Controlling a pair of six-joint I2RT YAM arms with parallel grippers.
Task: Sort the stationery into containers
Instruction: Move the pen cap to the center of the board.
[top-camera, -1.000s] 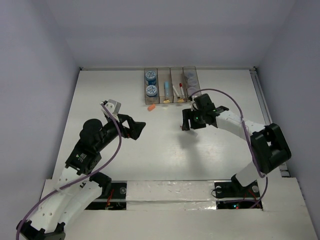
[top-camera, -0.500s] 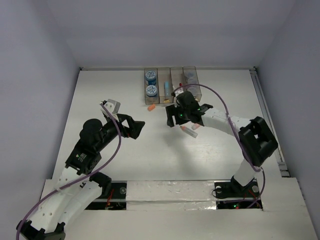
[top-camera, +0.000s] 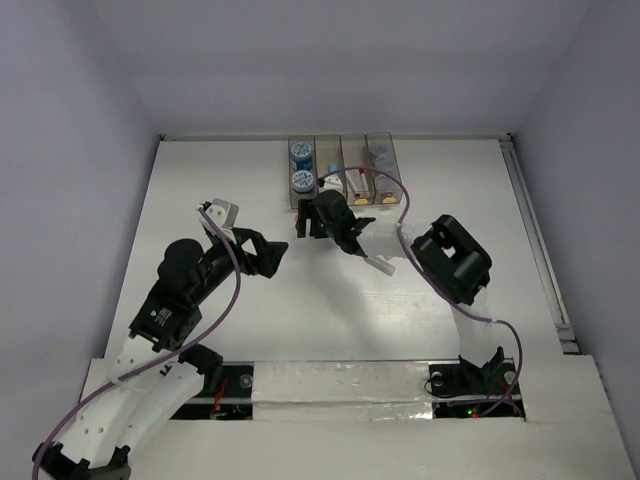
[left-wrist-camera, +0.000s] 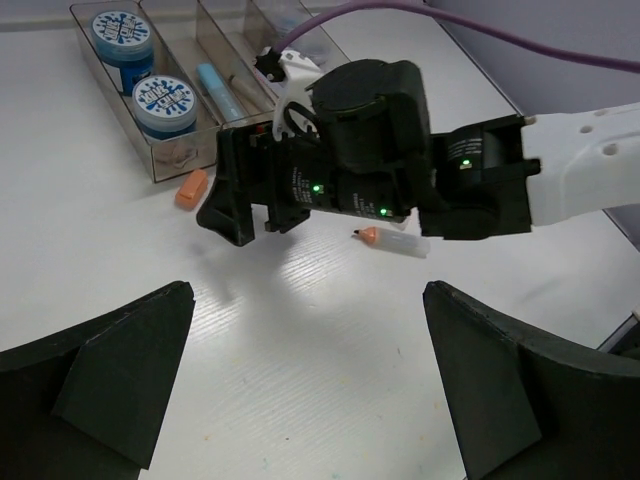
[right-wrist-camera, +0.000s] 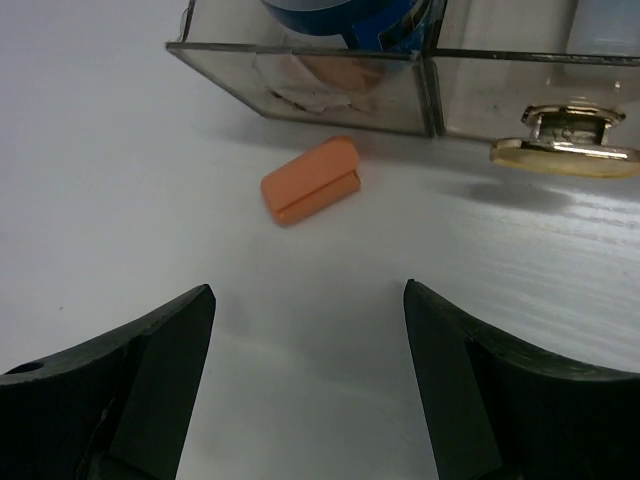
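Observation:
The containers (top-camera: 315, 160) stand in a row at the table's far edge. Two blue-topped rolls (top-camera: 301, 181) fill the leftmost bin, and a light-blue stick (left-wrist-camera: 215, 85) lies in the one beside it. A short orange stick (right-wrist-camera: 311, 193) rests on the table just in front of the leftmost bin's wall (right-wrist-camera: 330, 95). My right gripper (right-wrist-camera: 308, 300) hangs open just short of that stick, nothing between its fingers. A white marker with an orange cap (top-camera: 380, 264) lies on the table behind it. My left gripper (left-wrist-camera: 310, 300) is wide open and empty over bare table.
Tan knobs (right-wrist-camera: 565, 150) stick out from the bins' near ends. Greyish-purple pieces (top-camera: 380, 160) sit in the rightmost bin. My right arm's forearm (top-camera: 450, 255) stretches across the table's middle right. Grey walls close in the table on three sides.
My right gripper swung left from in front of the right-hand bins to the orange stick and opened wider. The white marker now lies uncovered on the table. The left arm stayed put.

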